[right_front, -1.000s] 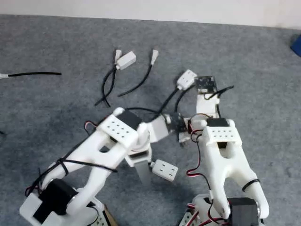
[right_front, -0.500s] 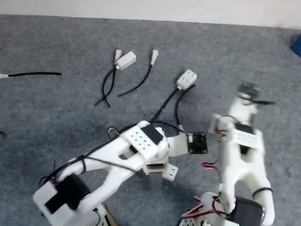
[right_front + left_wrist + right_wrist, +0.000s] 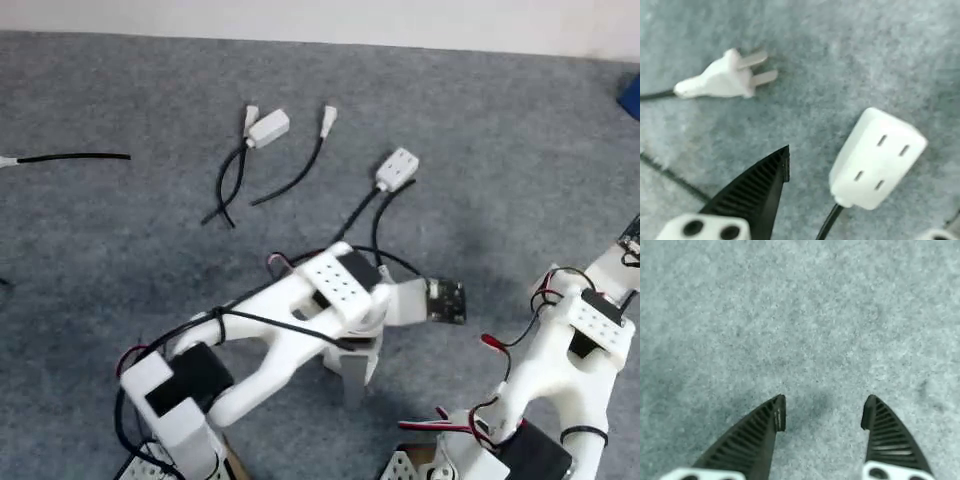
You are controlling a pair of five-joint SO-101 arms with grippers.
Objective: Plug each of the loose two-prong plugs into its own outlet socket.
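Retreat of the right arm (image 3: 560, 360) and swing of the left arm (image 3: 300, 320) over one loose pair. One second ago the right arm reaches into the middle of the grey desk (image 3: 520, 120), close beside the left arm; now it stands drawn back, well apart from every cord. The right tool (image 3: 822, 412) is spread and empty, with bare desk beneath and ahead of its tips.

Over the same second the left arm turns across and now covers, in the high view, the outlet socket that lay open beside it. The left tool (image 3: 350, 378) is spread and pinches nothing: one black finger (image 3: 757, 185) shows with nothing against its tip. The white outlet socket (image 3: 875, 157) lies just beside that tip, on the tool's open side, slots facing up. The white two-prong plug (image 3: 720, 77) lies ahead of the tip, on the finger's other side, apart from the socket, prongs bare.

A second outlet socket (image 3: 397, 168) lies farther ahead of the left tool, cords trailing from it; whether a plug sits in it cannot be told.

Judgement: the near pair is not yet joined; with the right arm clear, the left tool is placed to take either piece.
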